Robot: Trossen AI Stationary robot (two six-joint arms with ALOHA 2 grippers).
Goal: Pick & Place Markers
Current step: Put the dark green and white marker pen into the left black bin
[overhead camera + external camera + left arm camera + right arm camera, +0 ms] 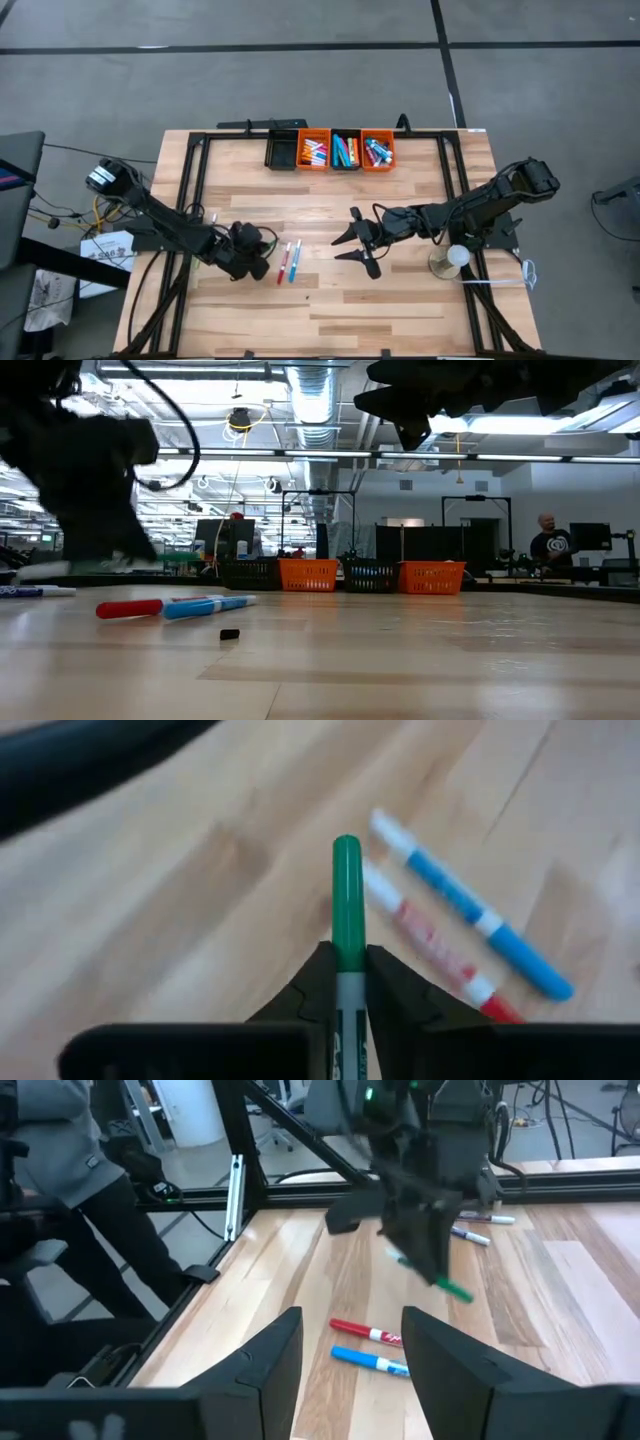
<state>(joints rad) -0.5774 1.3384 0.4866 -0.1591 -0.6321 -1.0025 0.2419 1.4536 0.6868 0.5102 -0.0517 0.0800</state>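
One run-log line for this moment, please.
left gripper: shut on green marker | right gripper: open, empty | red marker, blue marker: on table

A green-capped marker (346,905), a red marker (440,958) and a blue marker (468,907) over pale wood table (400,300); orange bins (313,151) flank a black one (346,150).

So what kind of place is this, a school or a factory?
Probably a big workshop or robot lab, not a school. Bare silver air ducts and strip lights hang from an open ceiling, more workbenches with screens stand behind the wooden table, and the floor is plain grey concrete.
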